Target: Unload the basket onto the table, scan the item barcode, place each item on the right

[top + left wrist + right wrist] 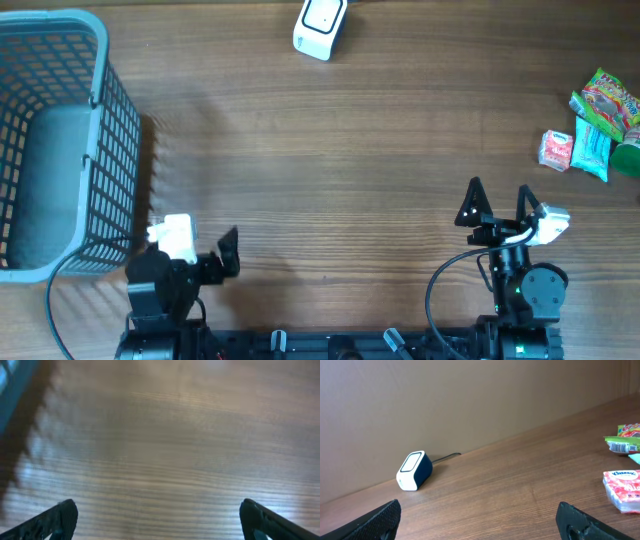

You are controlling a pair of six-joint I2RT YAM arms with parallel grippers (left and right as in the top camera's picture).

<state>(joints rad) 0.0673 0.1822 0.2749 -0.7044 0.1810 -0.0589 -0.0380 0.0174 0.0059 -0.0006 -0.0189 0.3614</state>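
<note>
On the table (350,150), far edge, near centre: white scanner (320,28), long axis near-to-far with a slight lean, cable end pointing away from the arms. Far right: 1 pink tissue pack (557,150) lying flat, just beside a teal packet (592,147) with its long axis near-to-far. Left gripper (157,510) and right gripper (498,195): jaws wide apart, holding nothing, well apart from both.

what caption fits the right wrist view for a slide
Open right gripper faces white scanner across the table, tissue pack at right

Even, soft light; faint basket (118,150) shadow rightward; left wrist view blurred.
</note>
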